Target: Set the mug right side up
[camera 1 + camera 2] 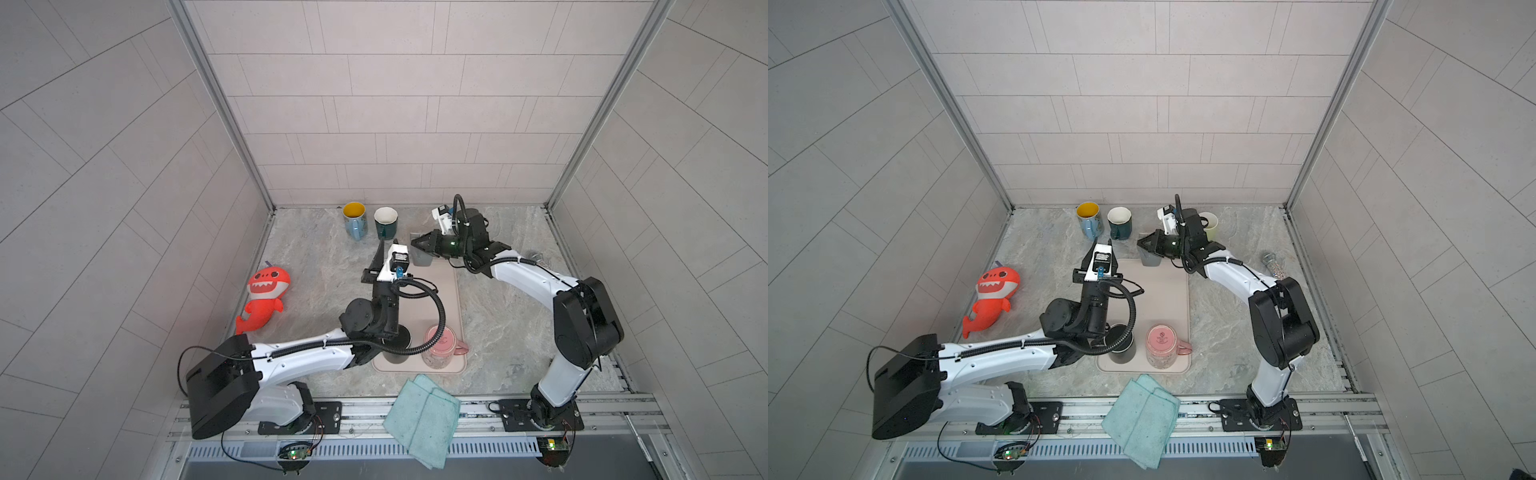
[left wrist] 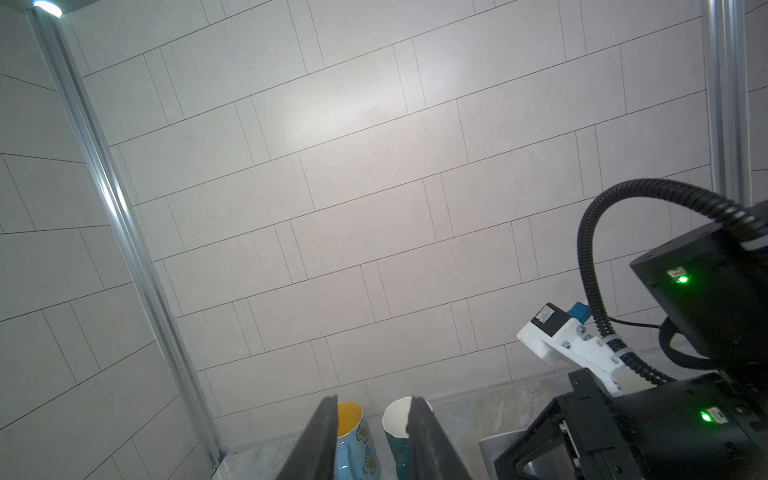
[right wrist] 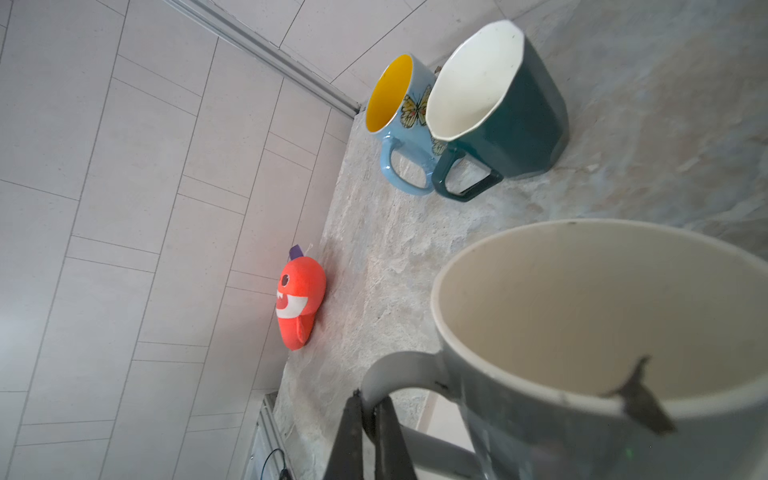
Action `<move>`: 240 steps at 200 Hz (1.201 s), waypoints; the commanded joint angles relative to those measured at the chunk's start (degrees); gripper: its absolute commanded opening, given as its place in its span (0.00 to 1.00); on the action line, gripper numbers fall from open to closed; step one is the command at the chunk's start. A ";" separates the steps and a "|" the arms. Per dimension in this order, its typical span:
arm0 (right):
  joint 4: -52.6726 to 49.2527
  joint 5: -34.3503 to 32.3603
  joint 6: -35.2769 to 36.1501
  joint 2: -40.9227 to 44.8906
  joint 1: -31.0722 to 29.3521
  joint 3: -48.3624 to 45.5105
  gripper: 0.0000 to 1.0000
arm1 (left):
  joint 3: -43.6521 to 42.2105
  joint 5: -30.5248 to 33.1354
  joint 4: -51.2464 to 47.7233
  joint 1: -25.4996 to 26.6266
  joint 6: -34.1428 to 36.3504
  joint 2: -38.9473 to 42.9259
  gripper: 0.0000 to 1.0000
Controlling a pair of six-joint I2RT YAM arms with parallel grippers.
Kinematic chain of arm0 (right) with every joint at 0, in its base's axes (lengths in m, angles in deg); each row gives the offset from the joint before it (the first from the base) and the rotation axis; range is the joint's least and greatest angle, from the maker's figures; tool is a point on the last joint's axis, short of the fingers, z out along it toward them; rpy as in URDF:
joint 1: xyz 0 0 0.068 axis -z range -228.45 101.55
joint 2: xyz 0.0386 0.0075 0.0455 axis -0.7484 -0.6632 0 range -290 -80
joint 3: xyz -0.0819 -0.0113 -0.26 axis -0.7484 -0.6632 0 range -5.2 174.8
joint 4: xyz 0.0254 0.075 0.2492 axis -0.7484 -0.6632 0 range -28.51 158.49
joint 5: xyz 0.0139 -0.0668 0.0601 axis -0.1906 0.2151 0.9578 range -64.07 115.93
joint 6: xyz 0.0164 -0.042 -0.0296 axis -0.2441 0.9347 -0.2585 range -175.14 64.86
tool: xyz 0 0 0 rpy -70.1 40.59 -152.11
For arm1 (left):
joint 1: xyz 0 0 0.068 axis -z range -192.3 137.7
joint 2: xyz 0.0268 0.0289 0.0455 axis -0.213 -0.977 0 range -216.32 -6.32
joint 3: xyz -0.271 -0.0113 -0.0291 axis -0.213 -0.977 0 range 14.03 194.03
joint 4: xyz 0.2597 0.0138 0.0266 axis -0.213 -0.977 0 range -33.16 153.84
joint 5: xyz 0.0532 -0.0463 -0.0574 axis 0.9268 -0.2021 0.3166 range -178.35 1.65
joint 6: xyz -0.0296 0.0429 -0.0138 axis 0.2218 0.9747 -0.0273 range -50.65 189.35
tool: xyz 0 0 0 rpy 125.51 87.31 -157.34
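Pale tiled walls [image 1: 395,104] enclose a marbled grey counter [image 1: 316,257]. At the far edge of its beige mat [image 1: 440,299], the right gripper [image 3: 370,399] pinches the handle of the grey mug [image 3: 582,316], mouth upward. The left gripper [image 2: 374,401] hovers empty, fingers slightly apart.

The marbled grey counter [image 1: 324,257] carries a blue mug [image 1: 355,224] and a green mug [image 1: 386,226], upright side by side near the back wall. A cream mug [image 1: 1212,224] stands farther right. A red shark toy [image 1: 264,297] lies by the left wall, a pink mat [image 1: 440,291] mid-counter and a glittery tube [image 1: 1276,266] at right. A teal cloth [image 1: 424,419] overhangs the front edge.
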 commanded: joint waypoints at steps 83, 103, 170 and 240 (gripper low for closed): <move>10.07 -8.93 12.19 -9.38 2.58 8.77 0.00 | -0.63 1.22 2.02 -5.57 -1.53 0.35 0.33; 10.15 -10.49 14.61 -10.84 2.68 10.59 0.00 | -0.62 1.26 1.90 -6.35 -2.05 -0.17 0.33; 14.53 -16.32 20.42 -14.05 3.27 10.45 0.00 | 0.06 0.75 0.38 -8.21 -3.74 -2.11 0.33; 15.66 -17.28 20.33 -17.26 5.42 12.43 0.00 | 1.27 1.00 1.18 -9.35 -5.67 -4.92 0.33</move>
